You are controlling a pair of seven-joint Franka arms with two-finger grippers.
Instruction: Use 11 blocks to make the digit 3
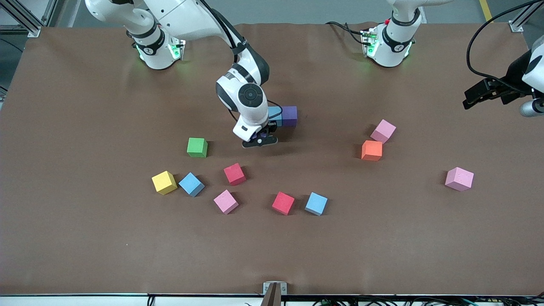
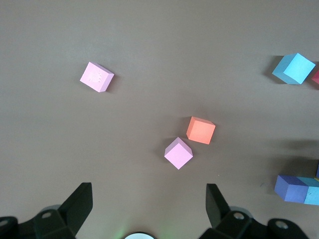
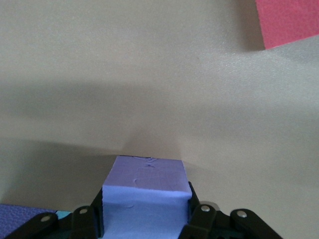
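My table point(image 1: 85, 238) wears a brown matte cover. Grey floor point(image 1: 297, 10) shows past its edge, with aluminium framing point(image 1: 25, 21) at the corner.

A small matte periwinkle-purple cube point(image 3: 145, 199) sits at the bottom centre of the frame, clamped between the black fingers point(image 3: 84, 219) of the right gripper point(image 3: 144, 219), which press on its two sides. Its top face shows faint creases. At the lower left corner a sliver of a darker purple block point(image 3: 15, 219) shows, with a thin light-blue edge point(image 3: 62, 214) beside it. At the upper right corner lies part of a red cube point(image 3: 291, 20) on the brown table surface point(image 3: 124, 74).
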